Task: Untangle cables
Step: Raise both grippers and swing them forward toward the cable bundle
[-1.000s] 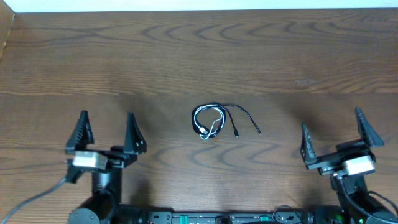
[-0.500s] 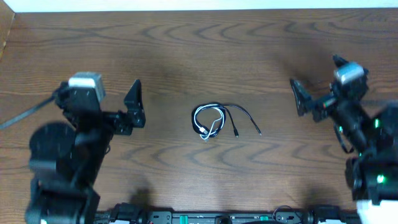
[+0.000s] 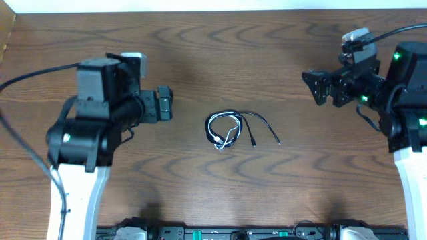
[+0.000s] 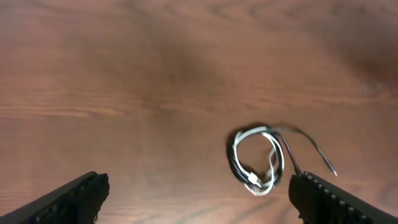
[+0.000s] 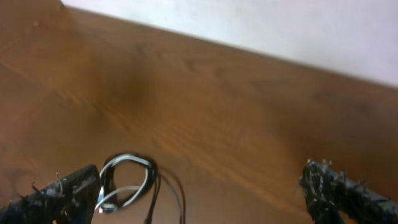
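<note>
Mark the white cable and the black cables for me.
white cable [image 4: 254, 182]: left wrist view, on its plug end at the bottom of the loop.
black cables [image 3: 265, 123]: overhead view, on the outer loose tail.

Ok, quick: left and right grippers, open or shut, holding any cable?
Left gripper: open, holding nothing.
Right gripper: open, holding nothing; the cables lie on the table.
</note>
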Controlling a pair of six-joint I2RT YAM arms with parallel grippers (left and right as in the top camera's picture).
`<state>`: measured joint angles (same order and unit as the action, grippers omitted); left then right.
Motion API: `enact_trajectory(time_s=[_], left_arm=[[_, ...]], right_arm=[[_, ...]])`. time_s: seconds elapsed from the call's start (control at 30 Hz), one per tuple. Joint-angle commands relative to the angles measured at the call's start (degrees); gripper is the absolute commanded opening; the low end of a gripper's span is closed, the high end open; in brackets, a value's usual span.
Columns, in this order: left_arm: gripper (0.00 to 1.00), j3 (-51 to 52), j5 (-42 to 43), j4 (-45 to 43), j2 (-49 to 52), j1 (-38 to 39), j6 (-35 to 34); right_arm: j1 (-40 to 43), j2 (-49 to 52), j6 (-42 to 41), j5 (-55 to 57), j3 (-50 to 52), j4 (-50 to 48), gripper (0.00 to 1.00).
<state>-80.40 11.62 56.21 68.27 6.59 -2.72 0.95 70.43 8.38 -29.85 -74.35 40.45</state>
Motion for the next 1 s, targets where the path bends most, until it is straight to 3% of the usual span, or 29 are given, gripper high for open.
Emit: enact_trajectory(time_s=[0.0, 0.17, 0.3, 0.33, 0.37, 0.4, 0.57, 0.6, 0.97], left_arm=[[0.98, -1.11, 2.97, 0.31, 2.86, 0.04, 0.52], [0.98, -1.11, 3.04, 0.39, 7.04, 0.04, -2.14], [0.98, -1.09, 7.8, 0.33, 9.2, 0.04, -5.77], [0.93, -1.09, 8.68, 0.04, 9.75, 0.04, -5.77], [0.79, -1.09, 8.94, -0.26, 10.4, 0.02, -5.79], [0.66, -1.09, 8.92, -0.39, 11.02, 0.04, -6.1], [0.19, -1.03, 8.94, 0.74, 14.64, 0.04, -10.38], [0.07, -0.92, 8.94, 0.83, 15.21, 0.04, -10.97], [0.08, -0.5, 8.87, 1.6, 21.81, 3.26, -12.63]], right_arm=[[0.13, 0.37, 0.0, -0.76, -1.18, 0.55, 0.99], [0.09, 0.39, 0.0, -0.74, -1.18, 2.54, 0.99], [0.09, 0.42, -3.19, -5.16, -1.18, 3.1, 0.99], [0.09, 0.42, -4.15, -6.82, -1.18, 3.21, 0.99], [0.07, 0.52, -4.28, -8.5, -1.18, 3.26, 0.99], [0.07, 0.66, -4.28, -9.14, -1.18, 3.23, 0.88], [0.09, 1.42, -4.26, -9.11, -1.18, 3.3, 0.01], [0.09, 1.64, -4.28, -9.16, -1.18, 3.43, 0.01], [0.07, 6.16, -6.71, -9.16, -1.07, 5.03, 0.01]])
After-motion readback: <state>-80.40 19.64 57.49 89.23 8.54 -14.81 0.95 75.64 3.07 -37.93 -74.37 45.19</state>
